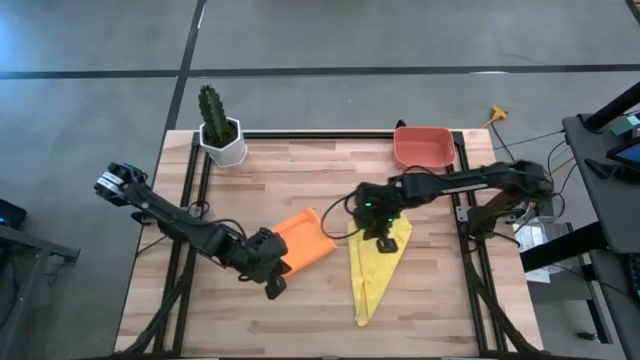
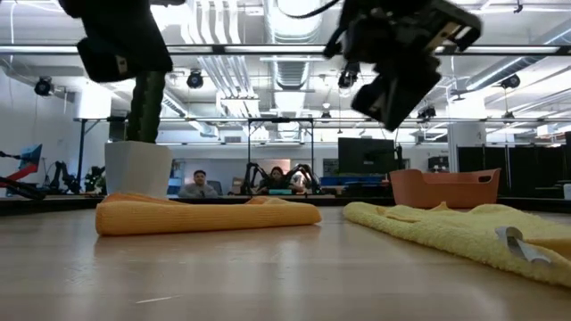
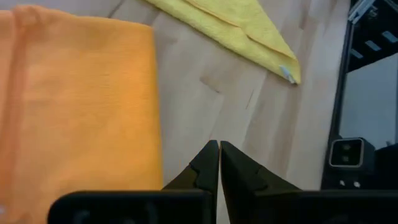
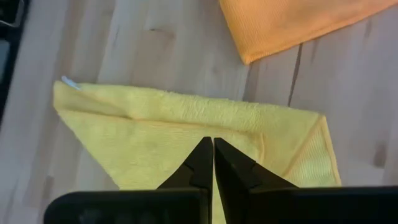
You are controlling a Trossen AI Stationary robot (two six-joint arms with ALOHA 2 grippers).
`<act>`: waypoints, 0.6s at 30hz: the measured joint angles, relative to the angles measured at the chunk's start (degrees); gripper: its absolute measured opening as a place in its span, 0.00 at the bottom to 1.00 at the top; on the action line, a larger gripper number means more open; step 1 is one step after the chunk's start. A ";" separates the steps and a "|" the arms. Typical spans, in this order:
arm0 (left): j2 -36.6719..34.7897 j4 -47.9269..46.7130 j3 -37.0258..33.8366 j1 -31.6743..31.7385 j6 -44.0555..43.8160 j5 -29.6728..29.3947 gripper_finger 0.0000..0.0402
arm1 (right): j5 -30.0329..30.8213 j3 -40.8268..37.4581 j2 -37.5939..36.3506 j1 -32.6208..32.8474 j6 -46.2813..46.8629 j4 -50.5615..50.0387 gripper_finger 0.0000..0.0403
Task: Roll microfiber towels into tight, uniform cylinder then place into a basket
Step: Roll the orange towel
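towels (image 1: 345, 250) side by side, basket (image 1: 422, 147) behind

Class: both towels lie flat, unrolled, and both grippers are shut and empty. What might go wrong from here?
1. The yellow towel lies in a skewed, tapering fold, so it may roll unevenly.
2. The orange towel and yellow towel lie close; rolling one might drag the other.
3. The basket looks small; loose rolls may not fit.

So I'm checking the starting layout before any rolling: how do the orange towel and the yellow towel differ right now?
The orange towel lies folded into a compact, squarish pad; the yellow towel is folded into a long, tapering triangle. The orange one sits by the left hand, which is over bare wood; the yellow one lies under the right hand. A small white tag shows on the yellow only. Both lie flat, unrolled, outside the basket.
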 joint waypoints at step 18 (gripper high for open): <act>11.39 3.62 1.72 0.44 -0.44 3.03 0.32 | 3.68 -14.76 -17.21 0.02 5.37 5.60 0.02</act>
